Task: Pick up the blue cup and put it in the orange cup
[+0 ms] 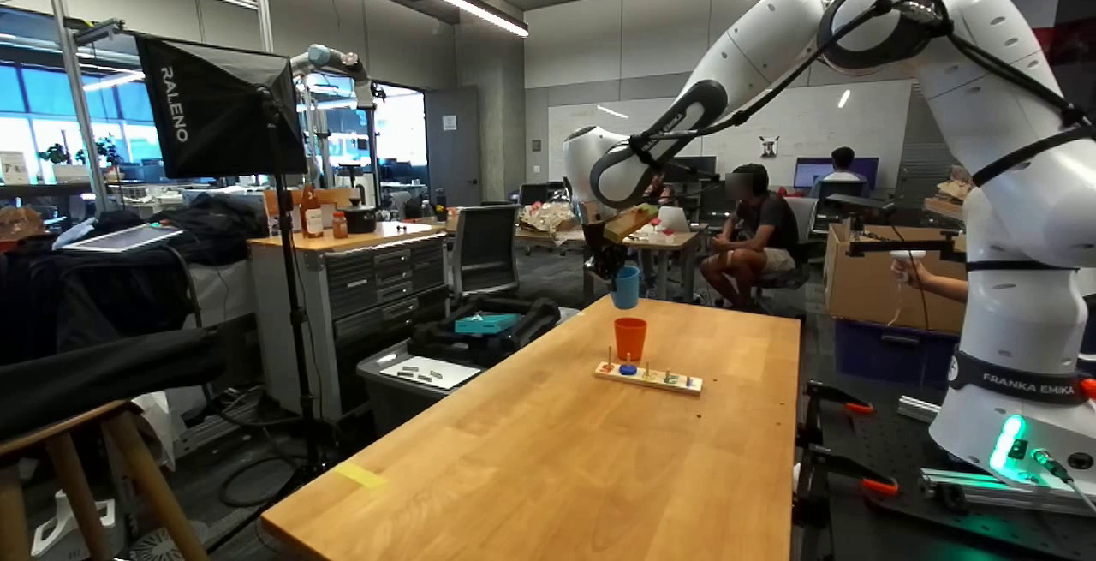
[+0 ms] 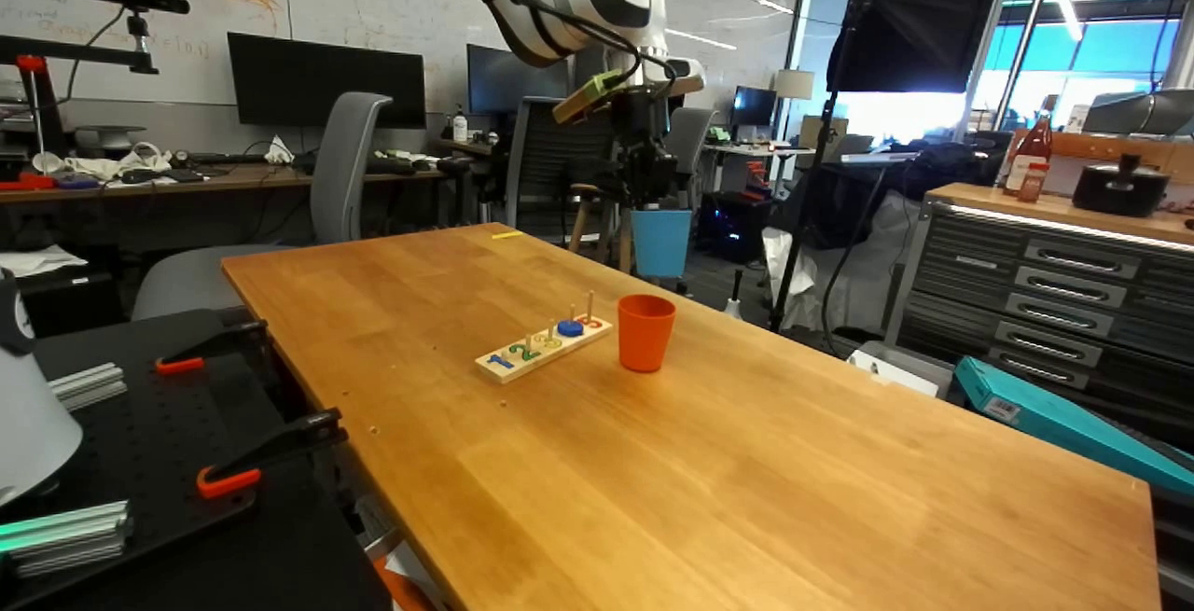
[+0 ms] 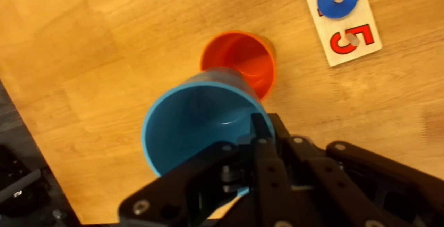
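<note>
The blue cup (image 1: pixel 627 289) hangs upright above the table, held by its wall; it also shows in an exterior view (image 2: pixel 661 245) and in the wrist view (image 3: pixel 199 116). My gripper (image 3: pixel 270 124) is shut on its rim, one finger inside the cup and one outside. The gripper also shows in both exterior views (image 1: pixel 610 274) (image 2: pixel 651 199). The orange cup (image 1: pixel 630 340) stands upright on the table below the blue cup, apart from it, also in an exterior view (image 2: pixel 644 335). In the wrist view the orange cup (image 3: pixel 251 59) looks empty and is partly hidden by the blue cup.
A wooden number board (image 1: pixel 664 383) with pegs and a blue ring (image 2: pixel 570 328) lies on the table beside the orange cup. The board's end also shows in the wrist view (image 3: pixel 334 57). The wooden table (image 2: pixel 746 462) has an edge behind the cups.
</note>
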`<action>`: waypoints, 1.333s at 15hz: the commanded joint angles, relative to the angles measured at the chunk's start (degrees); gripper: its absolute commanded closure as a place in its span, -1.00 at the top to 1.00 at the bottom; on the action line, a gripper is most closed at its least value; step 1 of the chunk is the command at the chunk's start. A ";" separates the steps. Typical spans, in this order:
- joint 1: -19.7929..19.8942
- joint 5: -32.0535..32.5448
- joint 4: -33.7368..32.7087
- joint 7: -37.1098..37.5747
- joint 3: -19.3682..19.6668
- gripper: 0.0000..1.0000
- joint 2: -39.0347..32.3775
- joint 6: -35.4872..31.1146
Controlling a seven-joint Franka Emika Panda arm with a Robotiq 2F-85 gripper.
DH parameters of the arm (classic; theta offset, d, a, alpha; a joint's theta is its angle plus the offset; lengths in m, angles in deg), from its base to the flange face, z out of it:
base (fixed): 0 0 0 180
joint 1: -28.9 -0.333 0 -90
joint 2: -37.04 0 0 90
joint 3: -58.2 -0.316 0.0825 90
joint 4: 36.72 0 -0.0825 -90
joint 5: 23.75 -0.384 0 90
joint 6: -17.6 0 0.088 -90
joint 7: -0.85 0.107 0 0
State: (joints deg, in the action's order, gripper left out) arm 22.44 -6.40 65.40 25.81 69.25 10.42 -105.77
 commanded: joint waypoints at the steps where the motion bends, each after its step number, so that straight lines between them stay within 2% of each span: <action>1: 2.10 0.50 -2.56 0.63 -0.01 -0.97 -1.33 3.46; 4: 3.34 -0.28 -2.66 -0.57 -0.83 -0.97 -2.15 2.90; 8: 3.07 -0.72 -2.30 -0.98 -2.07 -0.97 -2.85 2.46; 9: 2.33 -0.23 0.86 0.13 -2.39 -0.97 -1.31 1.38; 14: 1.83 -0.30 2.56 0.37 -3.44 -0.94 -1.23 1.10; 20: 2.49 -0.72 1.13 0.00 -3.29 -0.95 -1.68 1.52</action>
State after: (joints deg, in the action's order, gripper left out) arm 24.72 -6.42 67.41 25.79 65.77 8.65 -104.48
